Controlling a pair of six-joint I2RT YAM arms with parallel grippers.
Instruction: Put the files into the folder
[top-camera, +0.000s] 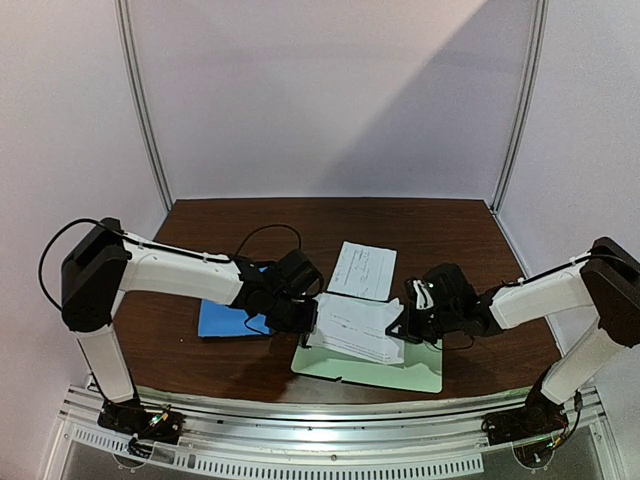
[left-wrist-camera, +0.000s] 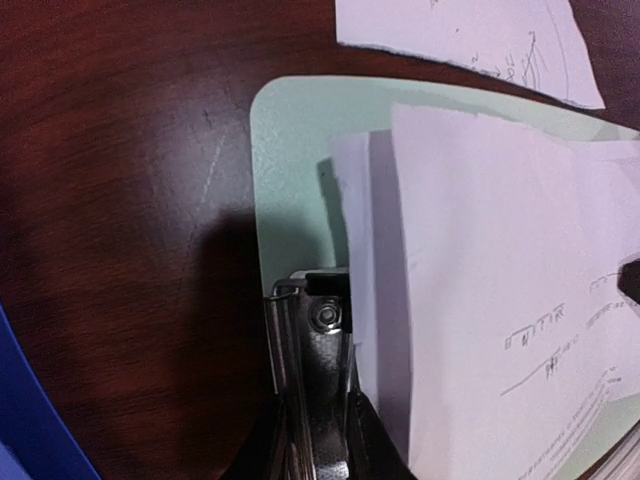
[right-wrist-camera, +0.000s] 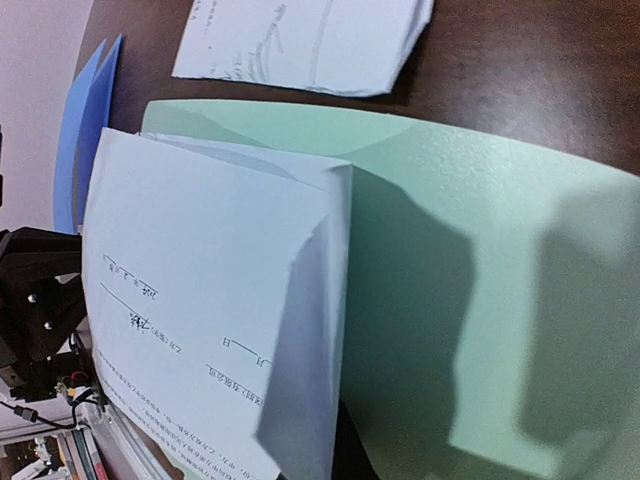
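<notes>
I judge the step in hand is putting the sheets (top-camera: 358, 328) under the clip of the clipboard (top-camera: 400, 372), which lies under both grippers. To do it well, I'd keep the clip (left-wrist-camera: 318, 325) squeezed open and slide the sheets straight in under it, low and slow, so nothing tears or creases. My left gripper (top-camera: 303, 318) is nearly closed, pinching the clip. My right gripper (top-camera: 412, 318) is fully closed on the sheets' opposite edge, and the paper bows up. The folder (top-camera: 222, 320) lies just left of my left gripper, under its arm. A loose sheet (top-camera: 362, 270) lies beyond both grippers.
</notes>
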